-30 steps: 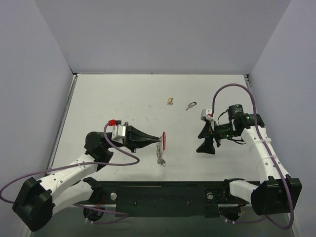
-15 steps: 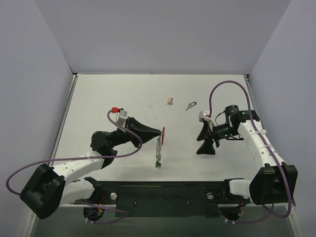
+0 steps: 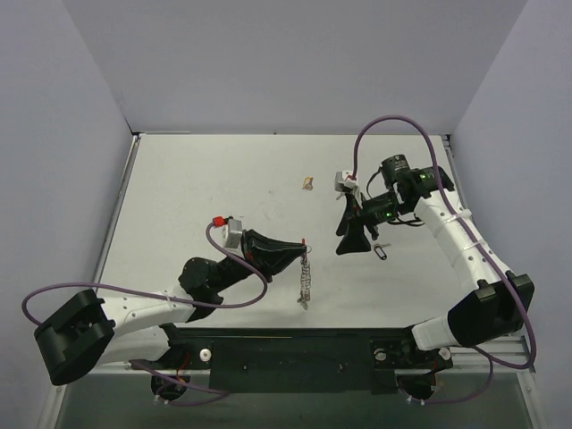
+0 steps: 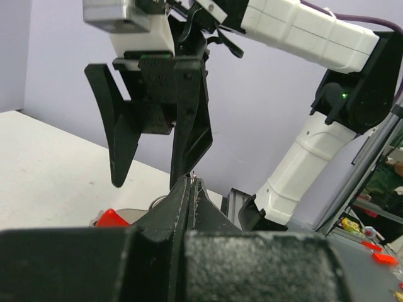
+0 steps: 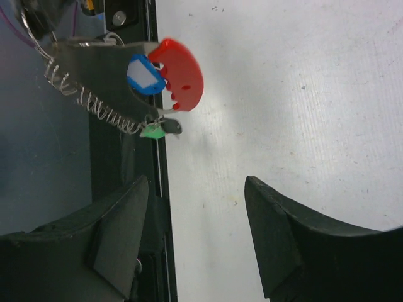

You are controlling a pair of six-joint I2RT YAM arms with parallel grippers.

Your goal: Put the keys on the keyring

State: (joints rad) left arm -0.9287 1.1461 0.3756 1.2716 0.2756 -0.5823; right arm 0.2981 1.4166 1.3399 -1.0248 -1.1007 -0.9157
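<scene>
My left gripper (image 3: pixel 302 243) is shut on the keyring (image 3: pixel 306 277), holding it above the table; its spring chain dangles toward the near edge. In the right wrist view the keyring's red tag (image 5: pixel 181 82), blue-and-white tag (image 5: pixel 143 74) and coiled chain (image 5: pixel 88 99) hang ahead of my right gripper (image 5: pixel 195 189), which is open and empty. In the top view the right gripper (image 3: pixel 354 243) hovers just right of the keyring, apart from it. One small key (image 3: pixel 382 251) lies on the table right of that gripper. The left wrist view shows my shut fingertips (image 4: pixel 192 184) pointing at the right gripper's fingers (image 4: pixel 189 135).
A small tan scrap (image 3: pixel 307 183) lies on the table toward the back. Grey walls close in the white table (image 3: pixel 206 179) on three sides. The black base rail (image 3: pixel 295 349) runs along the near edge.
The left gripper has carried the keyring right. The right gripper has swung left and farther back toward it, its jaws narrowing slightly, uncovering a key on the table.
</scene>
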